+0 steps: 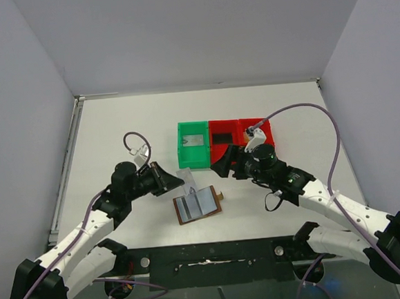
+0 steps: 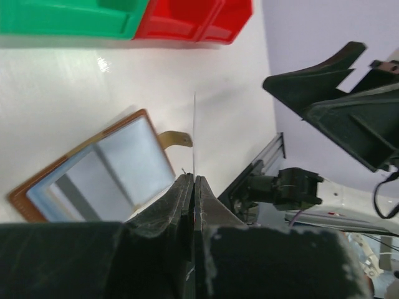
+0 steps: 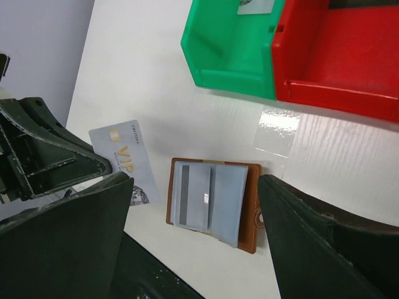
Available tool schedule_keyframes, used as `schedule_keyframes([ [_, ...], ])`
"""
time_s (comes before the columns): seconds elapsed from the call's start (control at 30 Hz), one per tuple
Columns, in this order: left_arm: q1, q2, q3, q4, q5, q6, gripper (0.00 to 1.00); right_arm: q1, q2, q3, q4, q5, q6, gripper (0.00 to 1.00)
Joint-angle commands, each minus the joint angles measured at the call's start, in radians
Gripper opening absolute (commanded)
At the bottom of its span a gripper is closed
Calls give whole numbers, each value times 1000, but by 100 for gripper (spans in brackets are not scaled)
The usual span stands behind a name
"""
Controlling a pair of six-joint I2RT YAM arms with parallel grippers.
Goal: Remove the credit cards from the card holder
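Nearest the bases, the card holder (image 1: 197,205) lay open flat on the white table (image 1: 135,120). Brown leather outside, smooth grey-blue lining facing up, small brown tab (image 2: 176,138) sticking out one edge. Couldn't tell whether any card sat in the slots. Just beyond it, the left gripper (image 2: 194,187) was pressed together on a thin, rigid pale grey card (image 3: 128,159) with gold VIP lettering, held clear of the holder and edge-on in the left wrist view. The right gripper (image 1: 227,162) was spread wide with nothing between the fingers, hovering near the front of the trays. Farther back, a glossy green plastic tray (image 3: 224,68) had a pale card (image 1: 196,141) lying in it. The red tray (image 1: 224,122) beside it held a black card (image 1: 223,138). A second red tray (image 1: 263,121) was partly hidden by the right arm. My read: two cards out and binned, third out and in hand, so extraction looked essentially done. What was left was setting that card down, probably in a tray.
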Motion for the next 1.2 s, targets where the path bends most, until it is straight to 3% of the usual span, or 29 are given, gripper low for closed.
schedule_keyframes([
  [0.0,1,-40,-44,282,57,-107,0,-15,-58,-19,60,24,-110,85],
  [0.17,3,-28,-113,483,46,-202,0,-83,-10,87,-65,-50,-176,89],
  [0.33,1,27,-73,520,58,-182,0,-189,35,93,-25,-349,-161,89],
  [0.37,1,40,-81,551,53,-187,0,-203,43,98,-29,-386,-153,94],
  [0.43,2,84,-95,640,46,-207,0,-227,81,167,-149,-397,-164,96],
  [0.5,3,146,-79,686,56,-220,0,-232,109,219,-261,-427,-222,92],
  [0.67,-14,242,-78,831,115,-298,0,-266,91,182,-143,-612,-221,92],
  [1.0,-26,263,-43,848,191,-295,0,-264,165,159,51,-755,-138,72],
  [1.17,-26,232,-47,826,248,-262,0,-248,203,129,140,-712,-71,60],
])
